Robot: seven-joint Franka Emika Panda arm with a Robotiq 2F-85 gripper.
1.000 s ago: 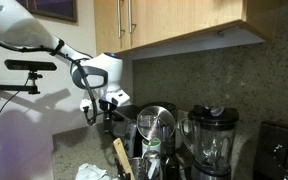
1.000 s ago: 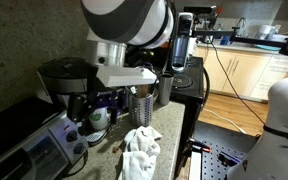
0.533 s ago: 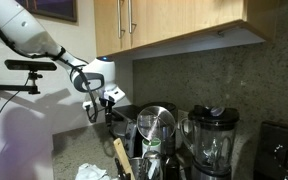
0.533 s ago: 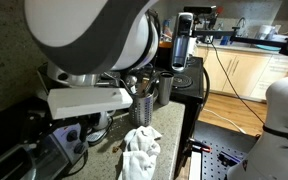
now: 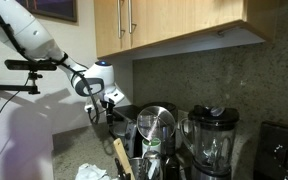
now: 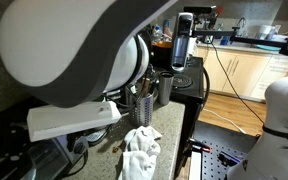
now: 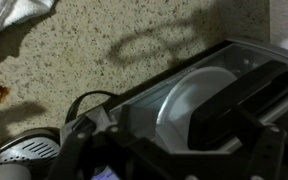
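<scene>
Approach step: hand [image 5: 100, 112] spread and empty over the speckled stone counter [image 7: 104, 50], black-handled toaster oven [image 7: 246, 95], seemingly shut, at four o'clock in wrist view; next needs centring above it.

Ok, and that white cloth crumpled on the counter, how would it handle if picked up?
The white cloth lies in soft, crumpled folds, so it probably hangs floppy from a pinch. It looks thin, so likely light. A push would probably bunch it rather than slide it.
</scene>
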